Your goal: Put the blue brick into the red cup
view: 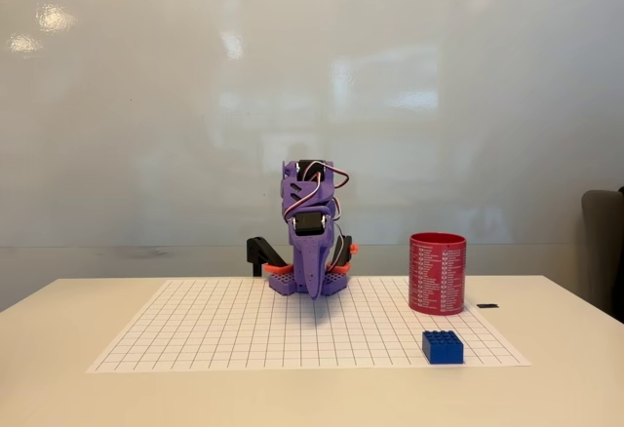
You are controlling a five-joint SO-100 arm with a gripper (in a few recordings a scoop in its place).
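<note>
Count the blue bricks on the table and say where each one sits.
1. The blue brick sits on the grid sheet near its front right corner in the fixed view, in front of the red cup and apart from it. Anything inside the cup is hidden.

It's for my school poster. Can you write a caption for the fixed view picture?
A purple robot arm folded with its gripper pointing down at the grid mat, near a red cup and a blue brick.

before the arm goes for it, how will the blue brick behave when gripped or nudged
The blue brick looks like rigid plastic, so it probably won't flex. It sits flat and low on the grid sheet, so it should slide rather than tip or roll. Small, so likely light.
</note>
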